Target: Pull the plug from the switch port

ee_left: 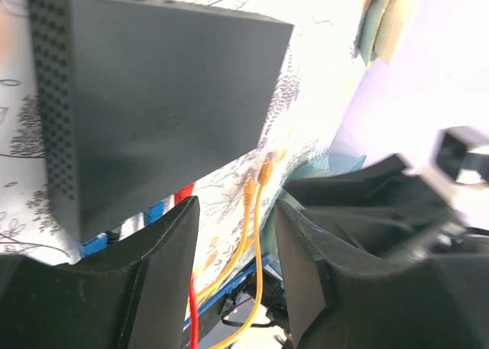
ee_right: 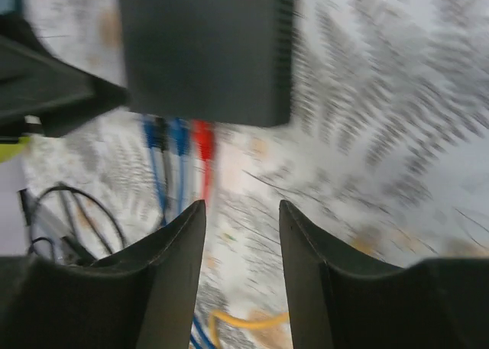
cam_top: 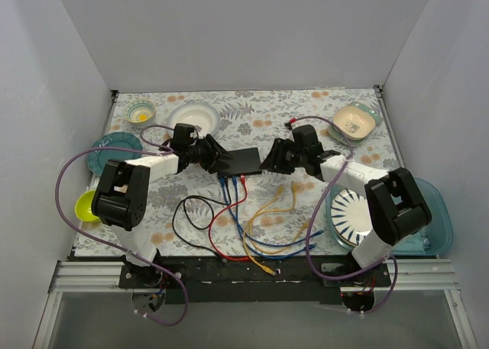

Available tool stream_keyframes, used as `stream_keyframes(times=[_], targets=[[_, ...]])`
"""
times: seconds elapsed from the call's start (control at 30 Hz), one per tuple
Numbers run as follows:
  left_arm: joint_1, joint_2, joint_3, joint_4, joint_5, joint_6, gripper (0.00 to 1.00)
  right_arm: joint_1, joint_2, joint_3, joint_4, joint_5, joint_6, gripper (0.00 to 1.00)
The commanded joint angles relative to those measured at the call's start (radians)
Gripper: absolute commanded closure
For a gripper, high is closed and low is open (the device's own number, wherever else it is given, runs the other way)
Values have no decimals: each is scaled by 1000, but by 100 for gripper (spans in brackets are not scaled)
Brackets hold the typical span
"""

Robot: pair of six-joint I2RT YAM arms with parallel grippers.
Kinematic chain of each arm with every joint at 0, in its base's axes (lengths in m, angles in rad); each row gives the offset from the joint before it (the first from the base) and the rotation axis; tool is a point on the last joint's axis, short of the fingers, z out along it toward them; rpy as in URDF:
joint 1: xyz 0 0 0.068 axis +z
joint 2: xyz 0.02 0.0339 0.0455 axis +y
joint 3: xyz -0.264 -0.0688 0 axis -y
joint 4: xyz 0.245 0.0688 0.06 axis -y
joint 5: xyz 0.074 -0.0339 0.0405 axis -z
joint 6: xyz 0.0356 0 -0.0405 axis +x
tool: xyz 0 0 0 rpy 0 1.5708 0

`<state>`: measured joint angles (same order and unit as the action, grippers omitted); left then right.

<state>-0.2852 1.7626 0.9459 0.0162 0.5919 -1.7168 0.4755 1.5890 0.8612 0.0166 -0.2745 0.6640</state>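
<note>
Blurrily, sockets of the thin matte-black rectangular switch (ee_right: 206, 51) are hidden by red and blue plugs (ee_right: 204, 141); left gripper (ee_left: 233, 211) and right gripper (ee_right: 242, 211) fingers are spread.

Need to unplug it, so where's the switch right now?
In the top view, the switch lies mid-table between the left tool and the right tool.

flat matte-black switch (cam_top: 238, 160) mid-table, blue, black, red plugs (ee_right: 177, 137) along near edge
</note>
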Motion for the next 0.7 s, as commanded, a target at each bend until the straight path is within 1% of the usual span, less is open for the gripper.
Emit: stream_keyframes(times=[0.0,0.03,0.07,0.13,0.17,0.27,0.37,0.43,0.67], targets=[[-3,-52,63,-10,-47,31,56,51,94,128,137,-90,64,52],[-2,-43,73,-10,-52,36,56,64,112,140,147,-106,80,54],[-2,-31,79,-60,-55,39,56,72,150,139,184,-120,94,56],[-2,0,83,-77,-69,45,57,81,190,139,200,-149,140,60],[0,11,85,-88,-70,49,57,84,230,137,213,-161,154,61],[0,43,82,-111,-84,55,57,87,276,99,270,-196,221,62],[1,75,91,-163,-116,78,57,95,298,88,296,-204,246,62],[3,84,93,-179,-125,91,58,101,310,99,296,-209,250,60],[4,92,73,-185,-115,97,58,103,390,153,327,-200,307,55]])
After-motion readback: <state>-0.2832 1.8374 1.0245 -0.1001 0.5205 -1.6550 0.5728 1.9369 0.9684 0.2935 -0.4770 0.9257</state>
